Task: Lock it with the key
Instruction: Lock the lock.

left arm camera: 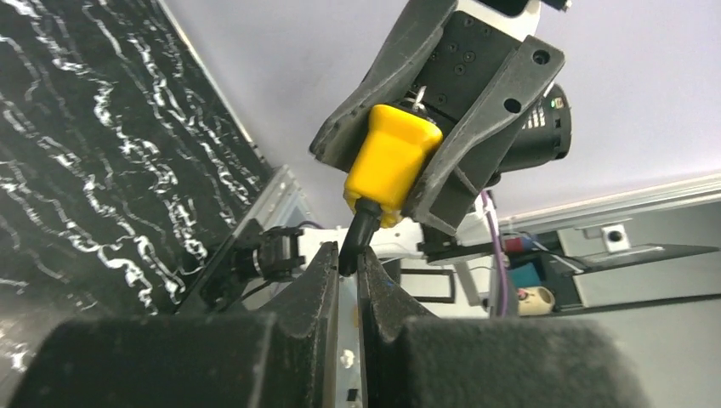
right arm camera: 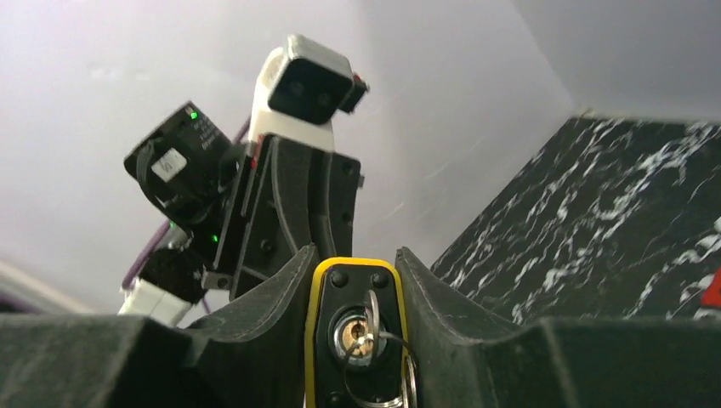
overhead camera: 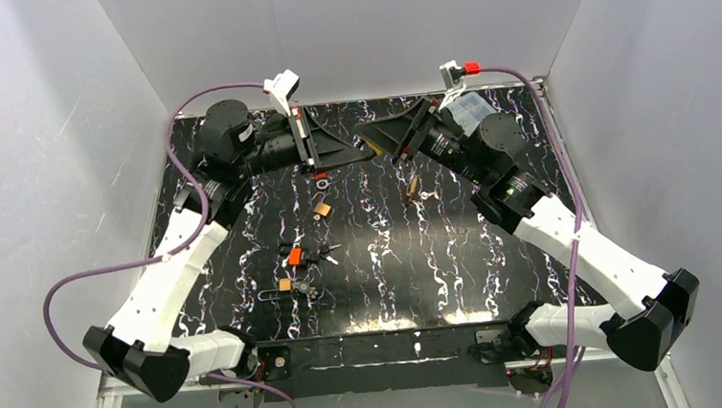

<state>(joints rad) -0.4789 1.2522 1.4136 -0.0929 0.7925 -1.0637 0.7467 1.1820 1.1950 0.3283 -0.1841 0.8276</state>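
Left wrist view is the clearest one here: the right tool (left arm camera: 387, 183) has both fingers clamped on the sides of the yellow padlock (left arm camera: 391, 157). The lock's black shackle (left arm camera: 359, 234) pokes down into the left tool (left arm camera: 349, 255), which is pressed together and pinching it tight.

Right wrist view shows the other end of the lock, a black face with a yellow rim sitting snug between the right fingers (right arm camera: 281, 289). The key (right arm camera: 367, 327) is stuck in the keyhole with a key ring (right arm camera: 387, 395) hanging off it.

From the top external camera, both arms reach to the far edge of the marbled black tabletop (overhead camera: 496, 271) with the tools meeting nose to nose, so the lock is held up off the surface back there.

Lying on the tabletop are a small brass padlock (overhead camera: 322, 209) near the middle and an orange padlock (overhead camera: 295, 257) a bit nearer the bases. A second brass padlock (overhead camera: 412, 189) sits beside the orange one, with a loose key (overhead camera: 429, 195) off to the right.
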